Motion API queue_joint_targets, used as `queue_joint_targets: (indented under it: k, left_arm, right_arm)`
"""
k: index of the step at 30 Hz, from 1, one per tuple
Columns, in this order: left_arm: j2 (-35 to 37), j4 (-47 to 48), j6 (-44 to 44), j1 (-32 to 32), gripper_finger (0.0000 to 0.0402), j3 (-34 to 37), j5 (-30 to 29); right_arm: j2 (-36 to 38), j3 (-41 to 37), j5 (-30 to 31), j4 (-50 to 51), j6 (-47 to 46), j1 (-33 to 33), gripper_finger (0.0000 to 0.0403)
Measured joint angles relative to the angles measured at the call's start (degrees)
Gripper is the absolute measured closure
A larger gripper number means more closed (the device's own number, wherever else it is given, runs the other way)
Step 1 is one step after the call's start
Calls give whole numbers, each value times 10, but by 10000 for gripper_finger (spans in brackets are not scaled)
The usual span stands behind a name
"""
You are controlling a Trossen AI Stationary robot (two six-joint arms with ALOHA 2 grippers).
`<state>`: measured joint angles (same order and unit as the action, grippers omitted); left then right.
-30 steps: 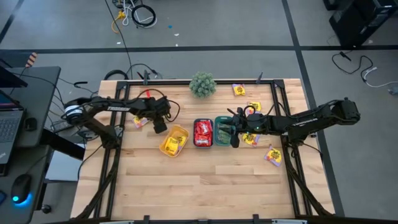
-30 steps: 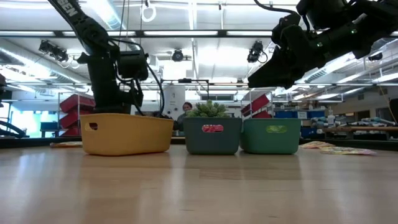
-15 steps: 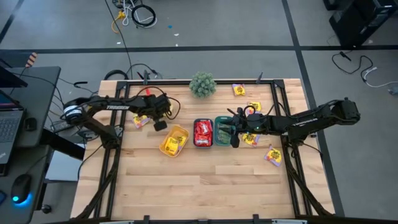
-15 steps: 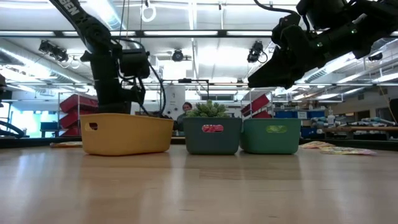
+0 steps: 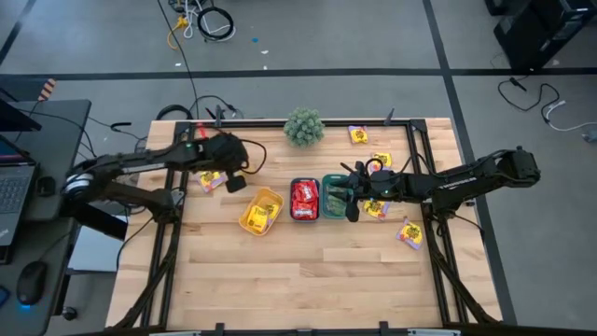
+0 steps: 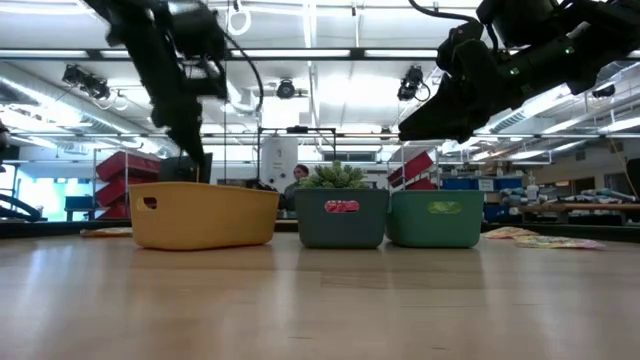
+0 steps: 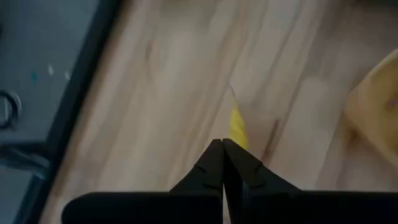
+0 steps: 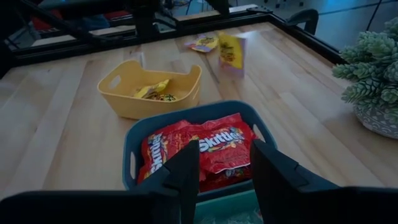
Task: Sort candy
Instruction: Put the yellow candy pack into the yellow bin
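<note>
Left gripper (image 7: 222,152) on yellow packet (image 7: 237,126)

**What the views leave unclear**

In the left wrist view the whole scene is smeared: the yellow packet (image 7: 237,126) pinched at the tips of the left gripper (image 7: 222,144) shows only as an edge-on sliver, its print unreadable, and the yellow tray (image 7: 378,99) is cut off by the picture's edge. In the low view the left arm (image 6: 165,70) is blurred and its gripper shows just above that tray's rim. The tray walls there also hide the candy inside. In the right wrist view the nearest teal tray (image 8: 225,210) is mostly covered by the right gripper (image 8: 224,165).
</note>
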<state>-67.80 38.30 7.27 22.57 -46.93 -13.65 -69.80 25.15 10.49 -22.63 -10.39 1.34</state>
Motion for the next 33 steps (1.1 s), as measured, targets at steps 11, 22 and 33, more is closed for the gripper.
queue_joint_targets:
  k: [11, 22, 33]
  left_arm:
    - [47, 29, -63, -74, 383, 5, 50]
    - [-89, 19, -57, -93, 255, 23, 58]
    - [-173, -40, -25, -72, 233, 23, 64]
  right_arm:
    - [0, 23, -14, 4, 11, 0, 275]
    - [0, 29, -14, 22, 12, 0, 275]
    - [0, 29, -14, 33, 11, 0, 275]
